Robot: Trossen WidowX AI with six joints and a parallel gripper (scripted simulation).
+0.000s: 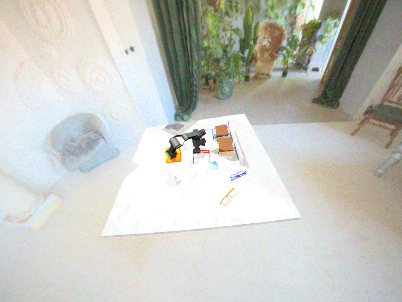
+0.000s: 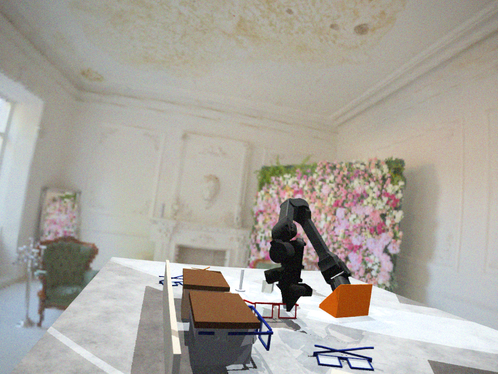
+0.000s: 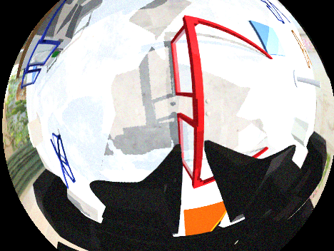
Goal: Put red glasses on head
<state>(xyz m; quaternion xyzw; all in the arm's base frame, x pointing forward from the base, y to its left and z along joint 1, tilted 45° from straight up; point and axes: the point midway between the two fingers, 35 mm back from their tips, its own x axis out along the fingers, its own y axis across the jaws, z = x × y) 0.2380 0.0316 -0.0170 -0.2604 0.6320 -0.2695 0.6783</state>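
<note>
The red glasses (image 1: 205,150) (image 2: 263,303) (image 3: 199,89) are upright with temples unfolded, low over the table beside the arm; whether they touch it I cannot tell. My gripper (image 1: 196,152) (image 2: 289,310) (image 3: 192,146) is slightly open at one end of the front frame. In the wrist view the frame passes between the fingertips with a gap on each side. A tan head (image 1: 226,153) with a brown top stands to the right in the top view, its face towards the arm. A blue square (image 1: 214,165) (image 3: 265,40) lies on the table near it. The other, grey head (image 2: 221,350) wears blue glasses (image 2: 249,332).
A pale upright panel (image 1: 236,143) (image 2: 170,313) stands behind both heads. Folded blue glasses (image 1: 238,176) and orange glasses (image 1: 227,195) lie on the table. A thin white post (image 2: 241,279) and a white block (image 1: 193,176) (image 2: 267,286) stand near the red glasses. The arm's orange base (image 2: 350,300) is beyond.
</note>
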